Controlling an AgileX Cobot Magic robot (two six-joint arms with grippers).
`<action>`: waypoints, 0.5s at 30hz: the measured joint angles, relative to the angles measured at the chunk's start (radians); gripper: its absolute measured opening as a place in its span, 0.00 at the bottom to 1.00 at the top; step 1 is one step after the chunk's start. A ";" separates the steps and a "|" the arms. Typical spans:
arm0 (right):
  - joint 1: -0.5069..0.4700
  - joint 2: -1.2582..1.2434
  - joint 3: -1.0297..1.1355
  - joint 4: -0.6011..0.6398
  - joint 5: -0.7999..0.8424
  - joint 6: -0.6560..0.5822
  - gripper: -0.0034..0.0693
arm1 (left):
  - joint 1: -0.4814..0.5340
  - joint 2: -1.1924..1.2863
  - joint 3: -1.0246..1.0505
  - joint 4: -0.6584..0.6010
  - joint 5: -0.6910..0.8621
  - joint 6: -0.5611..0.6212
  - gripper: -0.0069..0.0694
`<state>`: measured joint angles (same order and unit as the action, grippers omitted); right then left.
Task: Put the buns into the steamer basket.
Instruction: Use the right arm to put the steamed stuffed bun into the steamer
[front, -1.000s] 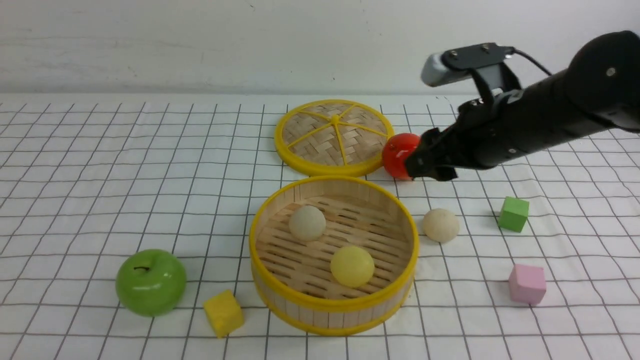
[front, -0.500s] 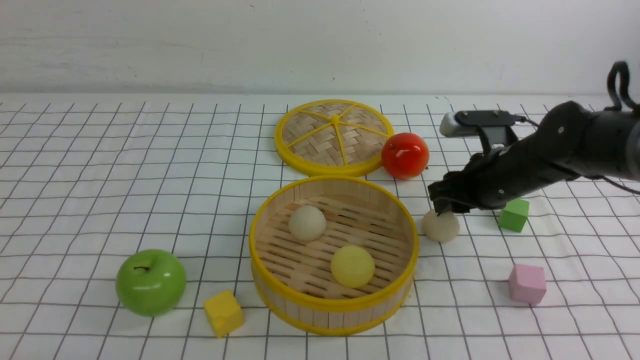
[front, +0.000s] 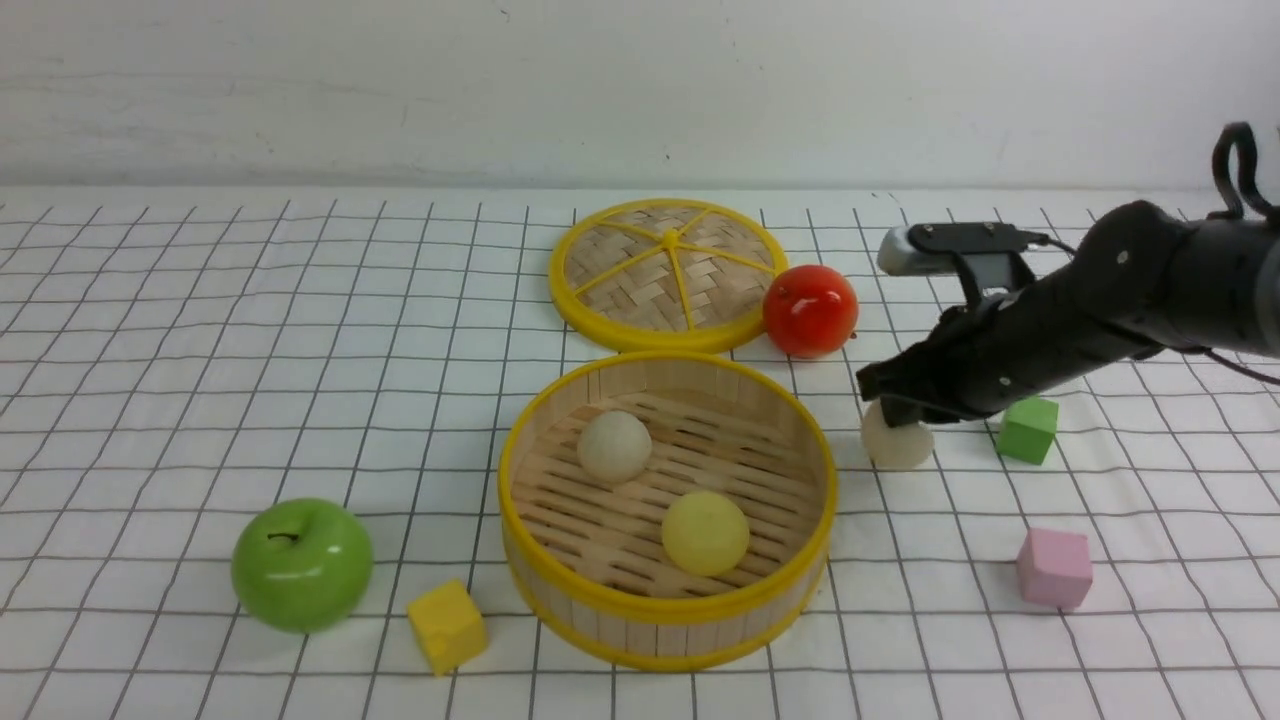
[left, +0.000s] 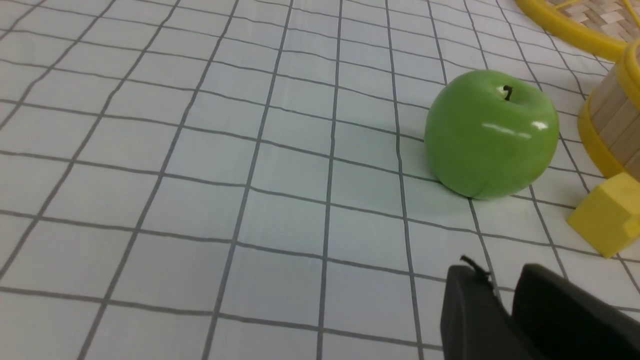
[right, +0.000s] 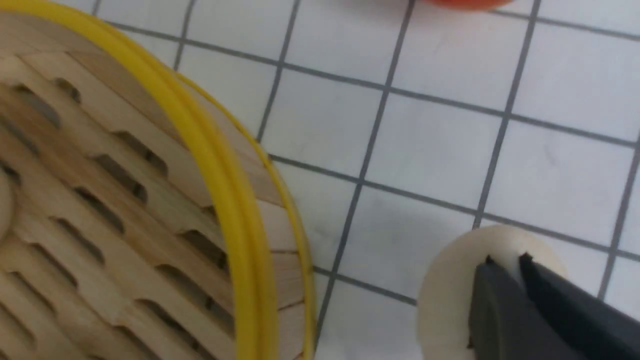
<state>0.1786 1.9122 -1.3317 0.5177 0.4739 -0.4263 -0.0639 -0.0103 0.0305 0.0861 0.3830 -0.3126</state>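
Lying on the desk (front: 300, 330) just beside the basket (front: 668, 612), toward the desk's right edge, the third bun (front: 898, 450) is touched on top by the right gripper (front: 892, 412), clenched tight with no sure hold seen, and the basket is found leftward of it.

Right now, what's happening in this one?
The right gripper is down on the remaining bun, on the cloth just right of the steamer basket, jaws closed at its top; a secure grip can't be confirmed. One off-white bun and the yellow bun already lie in the basket. The left gripper holds nothing.
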 joint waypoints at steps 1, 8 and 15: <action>0.000 0.000 0.000 0.002 0.000 0.000 0.06 | 0.000 0.000 0.000 0.000 0.000 0.000 0.26; 0.078 -0.117 0.000 0.205 0.010 -0.075 0.06 | 0.000 0.000 0.000 0.000 0.000 0.000 0.27; 0.194 -0.024 0.000 0.446 -0.099 -0.281 0.07 | 0.000 0.000 0.000 0.000 0.000 0.000 0.28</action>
<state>0.3722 1.8880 -1.3317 0.9633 0.3751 -0.7069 -0.0639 -0.0103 0.0305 0.0861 0.3830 -0.3126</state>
